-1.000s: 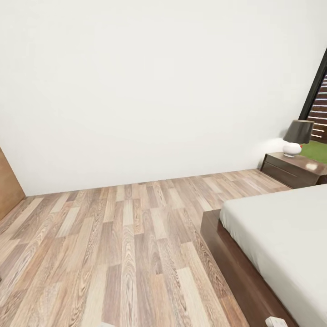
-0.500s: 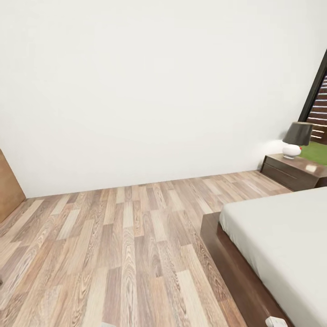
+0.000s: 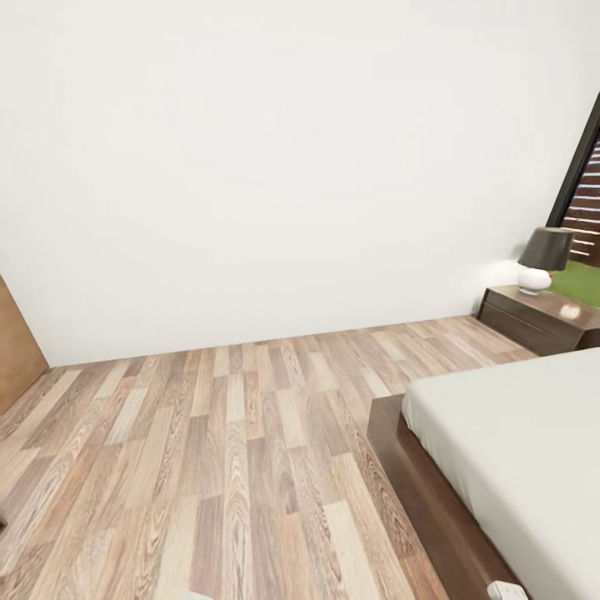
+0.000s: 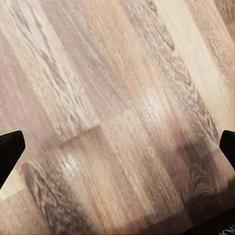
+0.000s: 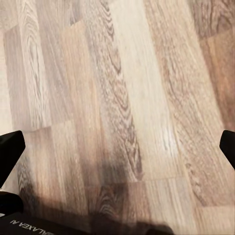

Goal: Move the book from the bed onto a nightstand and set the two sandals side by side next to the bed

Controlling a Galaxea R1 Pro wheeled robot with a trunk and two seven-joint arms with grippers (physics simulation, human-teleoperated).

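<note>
In the head view the bed (image 3: 517, 450) fills the lower right, a pale mattress on a dark brown frame, with nothing on the part in view. A nightstand (image 3: 537, 321) stands beyond it against the white wall. The book and the two sandals are out of view. My left gripper (image 4: 117, 147) hangs over bare wood planks, its black fingertips (image 4: 10, 149) far apart, open and empty. My right gripper (image 5: 117, 147) is the same, with fingertips (image 5: 10, 152) wide apart over the floor.
A table lamp (image 3: 542, 258) with a dark shade stands on the nightstand. A dark-framed window (image 3: 583, 192) lies at the far right. A brown wooden panel (image 3: 17, 346) juts in at the left edge. Wood-plank floor (image 3: 225, 450) stretches between it and the bed.
The whole head picture has slid slightly downward, so the camera has moved. Nothing in the room has shifted.
</note>
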